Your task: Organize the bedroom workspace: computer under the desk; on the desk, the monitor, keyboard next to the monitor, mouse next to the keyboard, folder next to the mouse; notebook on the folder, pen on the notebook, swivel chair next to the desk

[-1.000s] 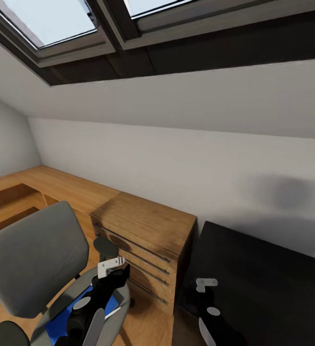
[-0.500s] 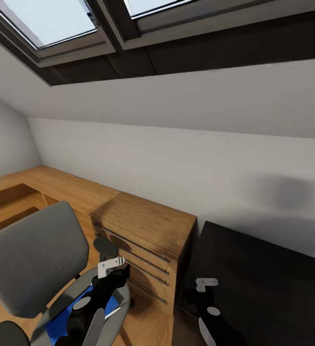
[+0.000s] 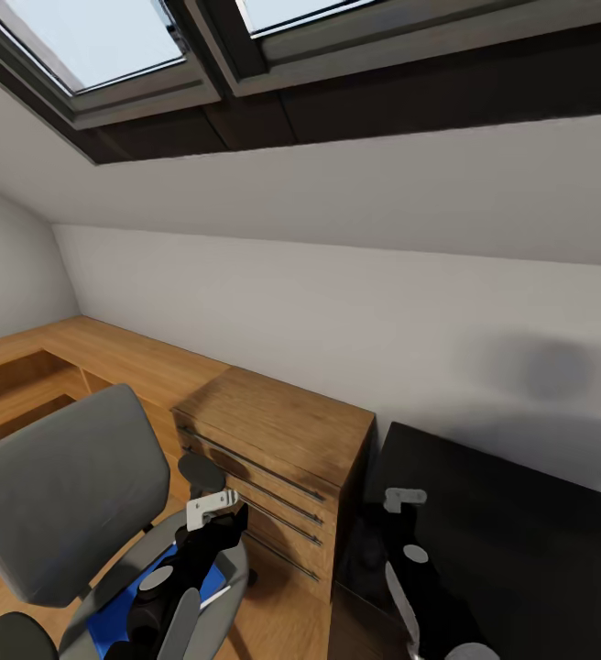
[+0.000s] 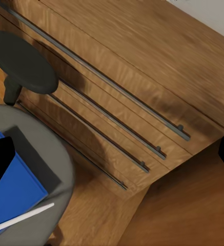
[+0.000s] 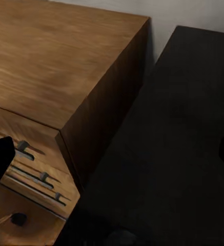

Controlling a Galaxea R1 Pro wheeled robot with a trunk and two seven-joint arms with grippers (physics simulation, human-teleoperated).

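1. Folder [image 4: 12,192], bright blue, lies on the swivel chair [image 3: 62,486] seat, the pen [image 4: 19,218] across it.
2. No writing is readable.
3. Left jaws [image 3: 211,509] and right jaws [image 3: 405,500]: cannot tell whether apart.
4. Right wrist view shows the black desk [image 5: 178,154] beside the wooden cabinet [image 5: 55,61].

Blue folder [image 4: 14,197] lies on grey swivel chair [image 4: 53,159] seat, white pen [image 4: 20,218] across its corner. Black armrest [image 4: 22,61] ahead of the jaws; beyond it, light-wood cabinet [image 4: 142,66] with long metal drawer handles [image 4: 101,77].
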